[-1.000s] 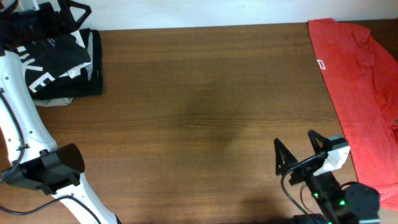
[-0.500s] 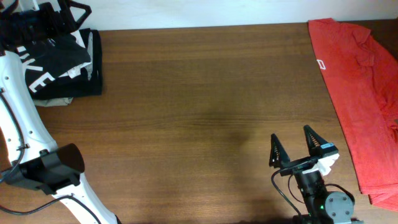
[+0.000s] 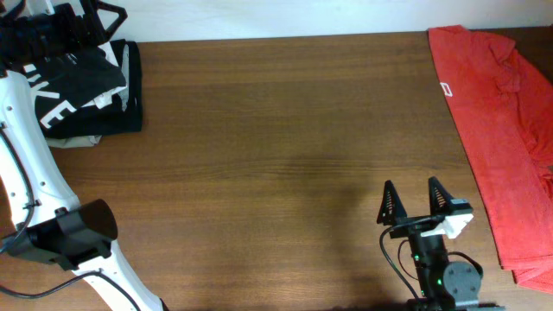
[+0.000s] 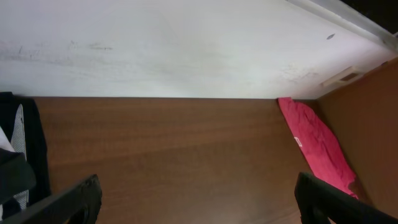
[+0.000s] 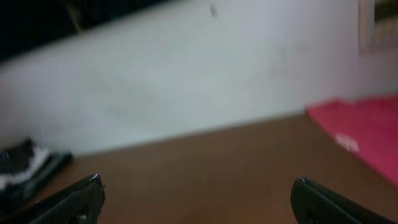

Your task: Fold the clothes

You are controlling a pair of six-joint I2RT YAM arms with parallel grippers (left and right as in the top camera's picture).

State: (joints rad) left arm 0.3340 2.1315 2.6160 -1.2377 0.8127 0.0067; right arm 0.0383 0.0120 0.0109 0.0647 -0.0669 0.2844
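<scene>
The black T-shirt (image 3: pixel 91 91) with white lettering lies folded at the table's far left corner. It also shows at the left edge of the left wrist view (image 4: pixel 28 158) and, blurred, in the right wrist view (image 5: pixel 28 168). My left gripper (image 3: pixel 111 26) hovers over the shirt's far edge, open and empty; its fingers (image 4: pixel 198 193) are wide apart. My right gripper (image 3: pixel 413 203) is open and empty near the front edge, far from the shirt; its fingers (image 5: pixel 196 186) are spread wide.
A plain red T-shirt (image 3: pixel 501 121) lies spread along the right side; it shows in the left wrist view (image 4: pixel 314 140) and the right wrist view (image 5: pixel 367 121). A pale cloth edge (image 3: pixel 73 141) peeks from under the black shirt. A white wall (image 4: pixel 186 50) backs the table.
My right gripper has turned a little and now points straight toward the far edge. The left arm and black T-shirt have not moved.
</scene>
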